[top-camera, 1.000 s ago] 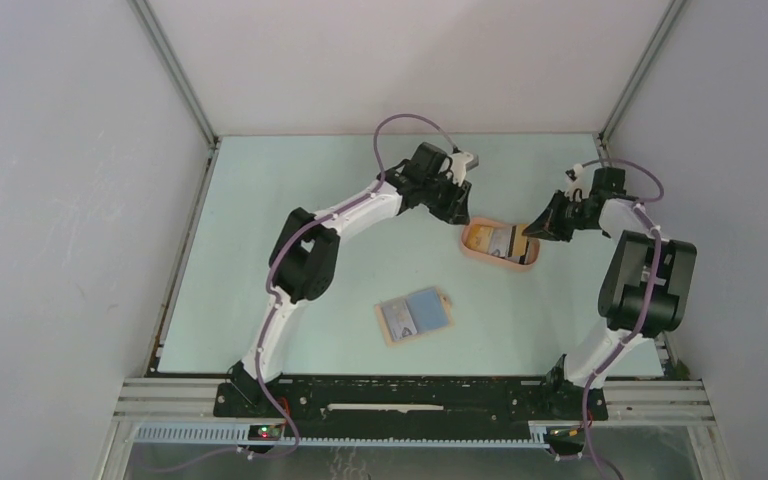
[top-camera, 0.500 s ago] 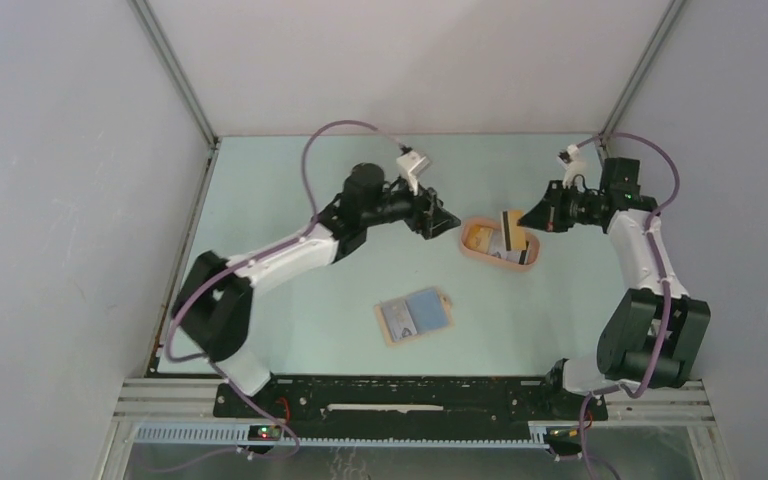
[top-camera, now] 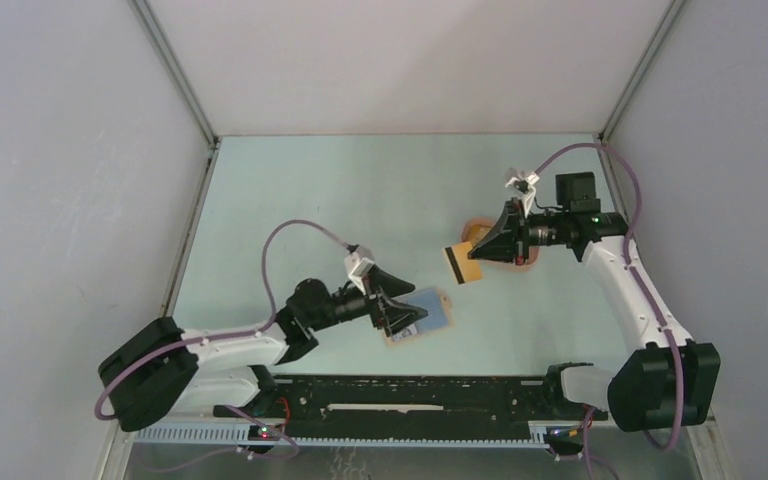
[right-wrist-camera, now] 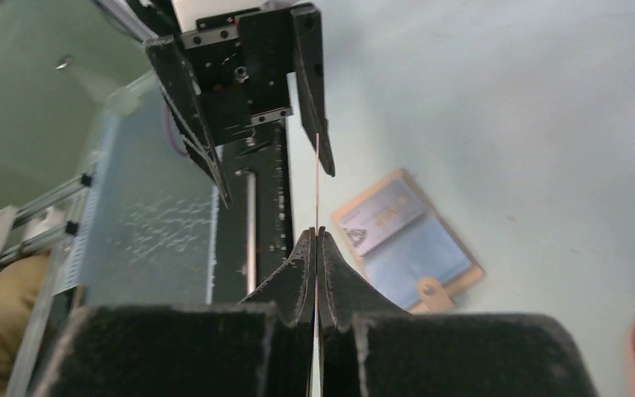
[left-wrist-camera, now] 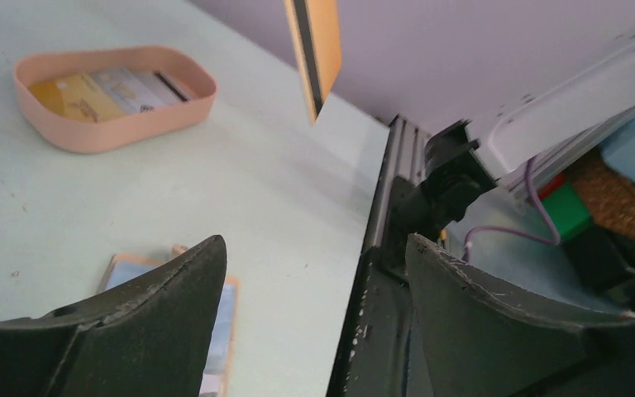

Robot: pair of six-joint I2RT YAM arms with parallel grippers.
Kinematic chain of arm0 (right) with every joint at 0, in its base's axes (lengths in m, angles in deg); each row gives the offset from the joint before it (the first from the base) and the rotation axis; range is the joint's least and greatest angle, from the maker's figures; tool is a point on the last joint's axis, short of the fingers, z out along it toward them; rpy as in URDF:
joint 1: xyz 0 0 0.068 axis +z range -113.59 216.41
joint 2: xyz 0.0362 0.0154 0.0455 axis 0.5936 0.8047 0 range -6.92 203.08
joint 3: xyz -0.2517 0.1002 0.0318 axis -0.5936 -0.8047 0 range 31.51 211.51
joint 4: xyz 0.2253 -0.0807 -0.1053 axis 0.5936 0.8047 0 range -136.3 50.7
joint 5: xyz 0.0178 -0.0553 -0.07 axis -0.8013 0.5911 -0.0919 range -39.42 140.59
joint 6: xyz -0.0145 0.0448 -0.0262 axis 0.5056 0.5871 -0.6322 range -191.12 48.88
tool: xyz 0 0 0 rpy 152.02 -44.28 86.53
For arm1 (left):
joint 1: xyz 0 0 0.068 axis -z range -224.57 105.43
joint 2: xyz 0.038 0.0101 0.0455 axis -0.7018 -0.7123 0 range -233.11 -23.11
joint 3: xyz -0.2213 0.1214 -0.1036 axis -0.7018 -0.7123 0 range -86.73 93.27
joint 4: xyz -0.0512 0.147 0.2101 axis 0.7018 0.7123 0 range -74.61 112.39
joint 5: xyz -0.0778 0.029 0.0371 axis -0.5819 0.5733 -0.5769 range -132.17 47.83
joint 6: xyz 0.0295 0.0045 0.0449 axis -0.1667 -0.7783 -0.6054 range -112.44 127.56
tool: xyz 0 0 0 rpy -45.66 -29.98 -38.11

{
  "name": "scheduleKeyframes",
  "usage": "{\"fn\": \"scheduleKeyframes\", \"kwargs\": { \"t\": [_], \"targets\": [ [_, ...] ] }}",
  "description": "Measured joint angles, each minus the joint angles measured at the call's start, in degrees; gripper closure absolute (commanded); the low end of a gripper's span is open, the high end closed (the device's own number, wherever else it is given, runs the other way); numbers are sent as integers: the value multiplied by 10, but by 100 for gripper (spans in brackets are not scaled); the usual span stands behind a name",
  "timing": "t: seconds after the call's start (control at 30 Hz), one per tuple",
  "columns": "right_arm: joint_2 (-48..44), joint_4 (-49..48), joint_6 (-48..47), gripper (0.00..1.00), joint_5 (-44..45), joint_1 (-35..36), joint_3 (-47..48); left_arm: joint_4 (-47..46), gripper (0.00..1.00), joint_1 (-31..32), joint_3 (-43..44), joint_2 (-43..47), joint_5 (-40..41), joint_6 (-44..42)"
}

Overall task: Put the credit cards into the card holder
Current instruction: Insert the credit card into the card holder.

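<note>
We see the card holder (top-camera: 430,315) lying open and flat on the pale green table (top-camera: 290,200). Its long axis slants across the top view and its snap tab (top-camera: 447,298) is at the right end. Its inner panels are blue-grey, and the left one carries small print that we cannot read. The left gripper (left-wrist-camera: 314,248) hangs over the holder's left half with its jaws spread wide and nothing between them. We cannot tell whether it touches the holder. Beyond the holder and to its right, raised off the table, the right gripper (right-wrist-camera: 316,240) is pinched tight on an orange card (top-camera: 465,265). The card juts out past the fingertips back toward the holder, with a dark stripe along the end away from the fingers. From the right wrist the card shows only as a thin edge-on line aimed at the left gripper. From the left wrist it hangs high with its long axis nearly upright. Farther beyond the holder, well apart from it, stands a peach tray (left-wrist-camera: 91,136) holding more cards (left-wrist-camera: 107,87), one yellow-orange and others pale with a dark stripe. Any lettering on them is too small to read. On the holder's near side a black rail (top-camera: 410,390) edges the table, which is faintly speckled. Plain grey-white walls (top-camera: 60,200) with metal corner posts close in the other three sides.
</note>
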Motion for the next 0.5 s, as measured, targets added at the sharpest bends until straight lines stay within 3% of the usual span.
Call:
{"fn": "scheduleKeyframes", "kwargs": {
  "t": [0.13,0.33,0.5],
  "targets": [
    [22,-12,30,100,-27,36,0,-83,18,15,-54,46,35,45],
    [44,-32,72,100,-48,79,-4,-140,26,39,-69,83,73,81],
    [47,-51,94,100,-59,115,-4,-158,37,40,-69,85,106,89]
  ]
}}
